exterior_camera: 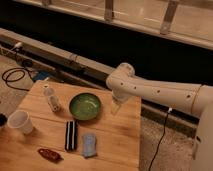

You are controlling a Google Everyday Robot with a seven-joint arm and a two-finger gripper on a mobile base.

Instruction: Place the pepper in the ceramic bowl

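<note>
**Op:** Where's everything right now?

**Eng:** The pepper [49, 154] is lying flat at the near-left corner of the table [117, 137]. It's just left of the striped block [71, 135] and below the white cup [20, 121], touching neither. The ceramic bowl [85, 107] sits mid-table and has nothing in it. The gripper [116, 106] hangs off the bowl's right side, well above the wood and well apart from the pepper. Its fingers are spread and hold nothing.

**Op:** So I've got the whole reach left. How will it handle?

**Eng:** My read is light, with glossy skin, so it'll be slippery. It's probably firm enough not to crush under a moderate squeeze. It's elongated and tapers, so expect it to roll or pivot if you catch it off-centre.

**Op:** Where do I grip it?

**Eng:** Take it across the short axis at the thickest part, near mid-length, with the fingers square to its long axis. Stay off the tapered end, where it could squirt out. It lies low on the wood, so you'll have to come down nearly to the surface.

**Op:** Any clearance problems?

**Eng:** The striped block is the closest neighbour, and the blue pad [89, 145] lies beyond it. Come in from above so you don't sweep either one. The bowl is ceramic, so lower the pepper in and don't knock the rim.
</note>
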